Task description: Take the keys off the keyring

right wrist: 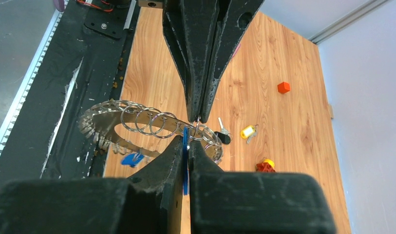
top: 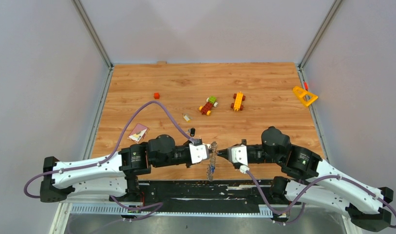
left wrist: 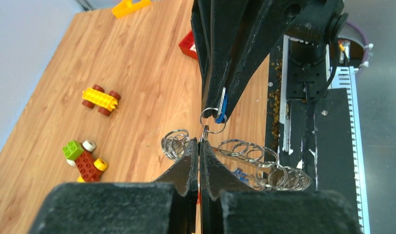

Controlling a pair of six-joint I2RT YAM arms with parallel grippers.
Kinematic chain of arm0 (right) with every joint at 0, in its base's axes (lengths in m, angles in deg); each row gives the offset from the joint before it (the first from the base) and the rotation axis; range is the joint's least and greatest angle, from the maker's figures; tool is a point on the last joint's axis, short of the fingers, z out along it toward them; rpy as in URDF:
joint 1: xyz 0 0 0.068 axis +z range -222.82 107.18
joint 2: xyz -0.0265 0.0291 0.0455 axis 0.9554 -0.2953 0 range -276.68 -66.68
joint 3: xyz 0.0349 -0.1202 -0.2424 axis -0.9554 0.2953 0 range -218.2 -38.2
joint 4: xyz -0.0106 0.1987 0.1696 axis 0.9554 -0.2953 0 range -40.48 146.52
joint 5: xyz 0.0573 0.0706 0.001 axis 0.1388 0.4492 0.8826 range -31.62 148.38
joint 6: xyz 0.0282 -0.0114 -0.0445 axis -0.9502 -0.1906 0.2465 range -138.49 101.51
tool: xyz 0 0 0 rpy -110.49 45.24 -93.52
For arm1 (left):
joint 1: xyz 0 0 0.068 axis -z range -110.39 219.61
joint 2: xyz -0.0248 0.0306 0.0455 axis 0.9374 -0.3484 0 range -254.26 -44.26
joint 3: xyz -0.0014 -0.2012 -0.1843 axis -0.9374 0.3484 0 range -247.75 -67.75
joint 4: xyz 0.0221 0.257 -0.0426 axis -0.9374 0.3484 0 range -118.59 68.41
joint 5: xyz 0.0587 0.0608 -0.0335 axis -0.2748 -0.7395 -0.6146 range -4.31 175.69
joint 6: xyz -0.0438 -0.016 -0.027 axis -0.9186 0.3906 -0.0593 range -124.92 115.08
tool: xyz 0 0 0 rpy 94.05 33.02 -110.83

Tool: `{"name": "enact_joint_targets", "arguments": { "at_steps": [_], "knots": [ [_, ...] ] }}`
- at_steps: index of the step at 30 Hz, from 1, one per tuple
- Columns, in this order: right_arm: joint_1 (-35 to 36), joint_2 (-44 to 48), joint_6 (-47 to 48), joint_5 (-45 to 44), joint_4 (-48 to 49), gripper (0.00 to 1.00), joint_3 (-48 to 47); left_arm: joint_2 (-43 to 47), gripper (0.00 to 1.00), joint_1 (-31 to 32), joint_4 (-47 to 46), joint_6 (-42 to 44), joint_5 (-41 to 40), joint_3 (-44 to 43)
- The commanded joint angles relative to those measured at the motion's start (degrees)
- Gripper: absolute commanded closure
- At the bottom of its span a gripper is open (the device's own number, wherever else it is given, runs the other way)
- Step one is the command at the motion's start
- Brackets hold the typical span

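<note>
Blue key (left wrist: 222, 106) in right jaws, plain from left wrist, indistinct overhead.

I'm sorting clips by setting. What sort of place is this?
Probably a lab robot test cell, not a home: a left arm and right arm bolted at the edge of a wooden table, plain grey walls and metal rails closing it in, toy block cars lying on it.
</note>
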Motion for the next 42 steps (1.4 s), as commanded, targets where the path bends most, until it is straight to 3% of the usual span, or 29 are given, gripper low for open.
{"name": "enact_joint_targets", "arguments": {
  "at_steps": [1,24,36,42],
  "knots": [
    [0.0,0.2,0.7,-0.6,0.8,1.0,-2.3,-2.8,1.0,-0.5,7.1,1.7,-4.2,-4.4],
    [1.0,-4.0,-0.1,0.8,7.2,1.0,-1.7,-8.5,1.0,-0.5,8.3,0.1,-3.8,-7.2],
    [2.8,-4.3,-0.2,-0.2,10.0,1.0,-0.1,-7.5,1.0,-0.5,3.6,-1.7,-3.5,-4.3],
    [2.9,-3.0,-0.3,-2.8,10.7,1.0,0.7,-5.4,0.82,-0.5,-1.8,-4.8,-3.3,-0.5]
  ]
}}
